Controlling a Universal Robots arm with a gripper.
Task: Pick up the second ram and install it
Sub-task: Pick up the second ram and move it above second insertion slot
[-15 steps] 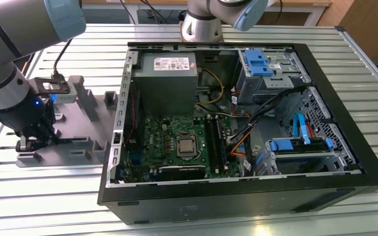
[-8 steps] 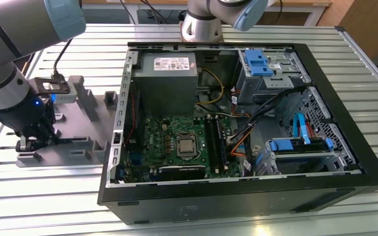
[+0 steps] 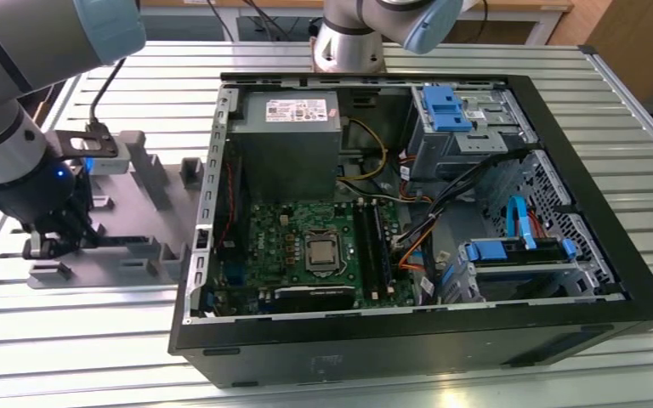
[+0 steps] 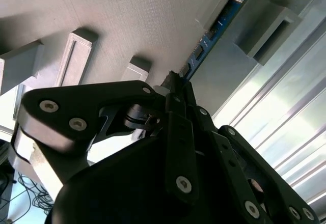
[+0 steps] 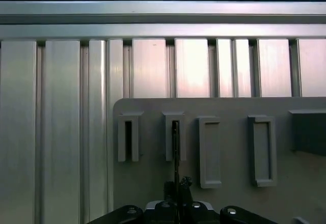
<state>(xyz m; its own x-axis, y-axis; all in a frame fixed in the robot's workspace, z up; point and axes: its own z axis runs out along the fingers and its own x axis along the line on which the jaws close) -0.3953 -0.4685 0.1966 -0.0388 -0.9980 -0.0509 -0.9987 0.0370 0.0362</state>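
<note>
Gripper (image 4: pixel 175 79) fingers nearly closed, pinching second ram (image 4: pixel 216 30) at near end. Ram on edge in grey fixture (image 5: pixel 234 193) slot, running ahead of gripper. Open slots (image 5: pixel 209 151) either side; ribbed table (image 5: pixel 61 132) beyond fixture's far edge.

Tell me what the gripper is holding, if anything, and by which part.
The gripper appears shut on the second ram, pinching its near end; its far end sits in a slot of the grey fixture.

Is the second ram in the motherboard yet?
No, the ram stands in a slot of the grey fixture, at the gripper.
</note>
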